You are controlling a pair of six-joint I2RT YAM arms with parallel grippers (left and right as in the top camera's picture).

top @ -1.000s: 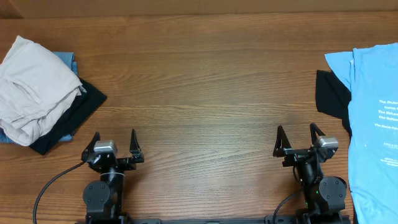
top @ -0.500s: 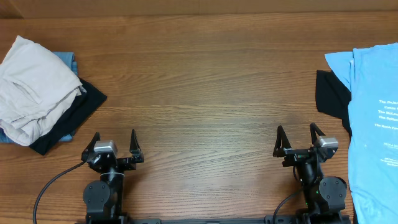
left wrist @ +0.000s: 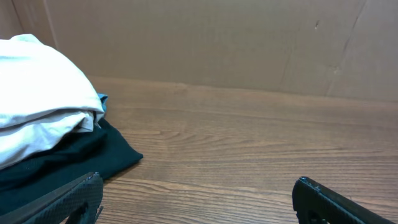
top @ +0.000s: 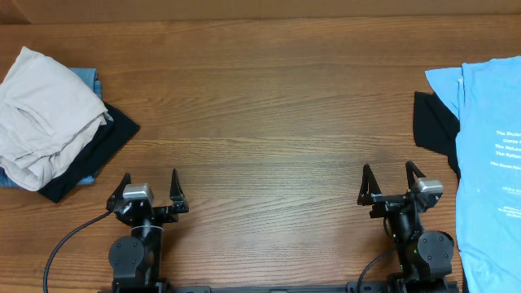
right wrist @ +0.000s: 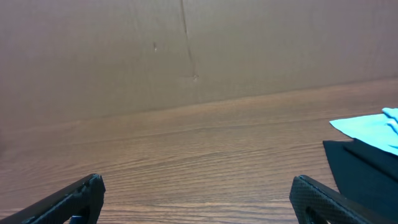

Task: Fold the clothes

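Nothing has moved: the left tool (top: 150, 174) and right tool (top: 388, 167) stay wide open and empty, so folding the pile (top: 45, 118) hasn't begun.

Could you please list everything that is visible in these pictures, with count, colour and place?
white garment: one, off-white, crumpled on top of the left pile.
blue garment: one, light blue, under the white one, only its edges showing.
black garment: one, black, middle of the left pile.
T-shirt: one, light blue with white print, spread at the right edge.
dark garment: one, black, partly under the T-shirt.
table: one, brown wood.
cardboard wall: one, brown, behind the table.
cable: one, black, by the left arm's base.
left end effector: one, black, open, empty.
right end effector: one, black, open, empty.
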